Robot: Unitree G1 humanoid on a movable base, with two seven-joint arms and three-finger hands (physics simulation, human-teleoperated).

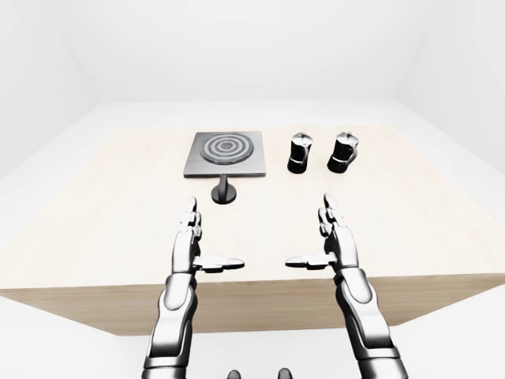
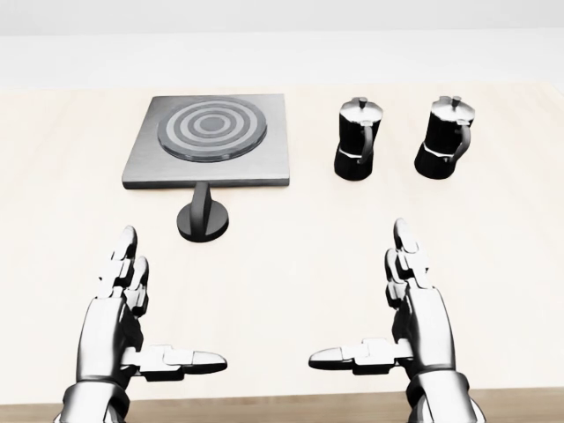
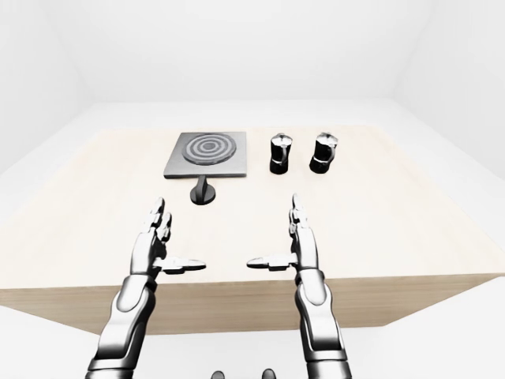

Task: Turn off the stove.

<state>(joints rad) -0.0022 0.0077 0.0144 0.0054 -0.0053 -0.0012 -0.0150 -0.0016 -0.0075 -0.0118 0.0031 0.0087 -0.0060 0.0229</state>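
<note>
A grey square stove with a ringed burner lies on the pale wooden table, upper left in the head view. Just below its near edge stands a black round knob with an upright handle. My left hand hovers open below the knob, fingers straight and thumb pointing right. My right hand mirrors it at lower right, open, thumb pointing left. Neither hand touches anything.
Two black-and-silver moka pots stand side by side to the right of the stove. The table's near edge runs just under my wrists. White floor and walls surround the table.
</note>
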